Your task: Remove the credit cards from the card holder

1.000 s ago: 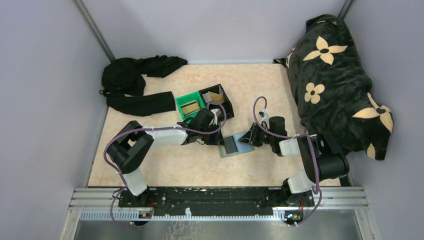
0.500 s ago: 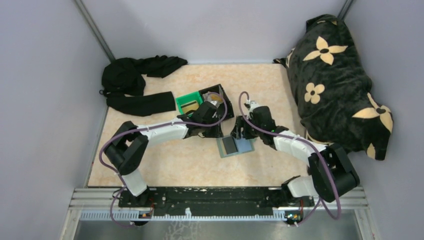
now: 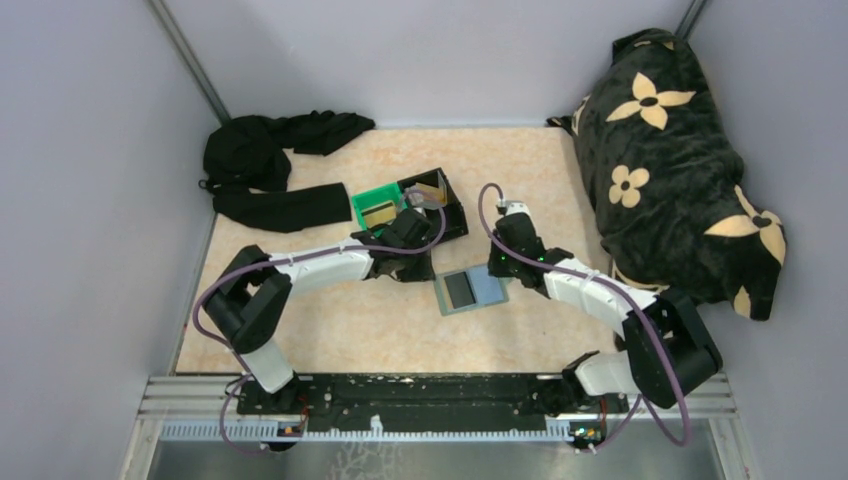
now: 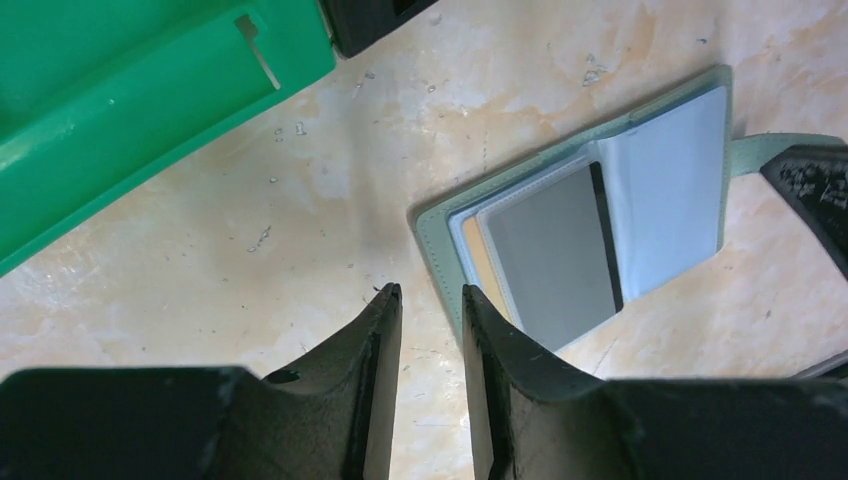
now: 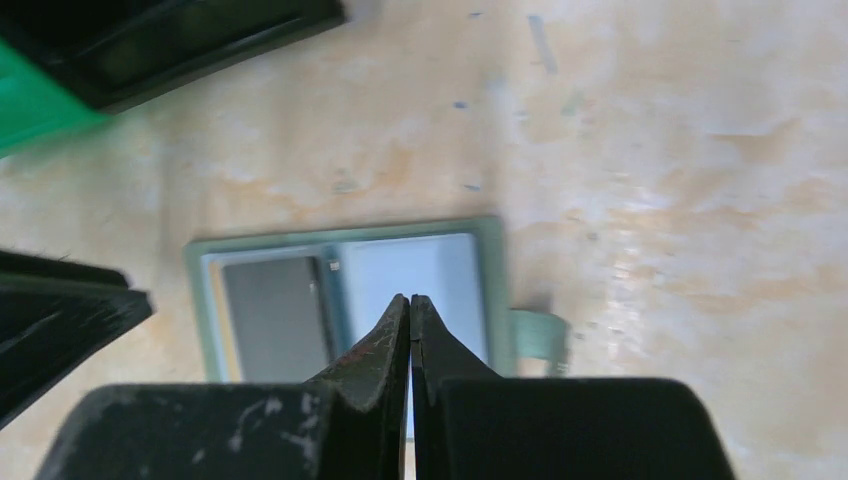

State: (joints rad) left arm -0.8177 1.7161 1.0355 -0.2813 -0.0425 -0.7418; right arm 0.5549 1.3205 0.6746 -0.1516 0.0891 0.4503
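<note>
Card holder (image 3: 487, 288) is lying open on the table (image 3: 330, 330), just nearer than the green bin (image 3: 378, 208) and black bin (image 3: 452, 212). The left gripper (image 3: 425, 266) is hovering just left of it and the right gripper (image 3: 497, 262) at its far right corner.

From the left wrist, the left gripper (image 4: 430, 292) is showing a narrow gap with nothing between its fingers, pointing at the table beside the card holder (image 4: 660, 190). A grey card (image 4: 550, 255) with a dark stripe is sitting in the left panel's sleeve, a tan card (image 4: 471, 262) peeking out beneath.

From the right wrist, the right gripper (image 5: 410, 300) is pressing its fingers together on nothing, above the card holder (image 5: 492, 270); whether it is touching cannot be told. The grey card (image 5: 275, 315) is lying in the sleeve.
</note>
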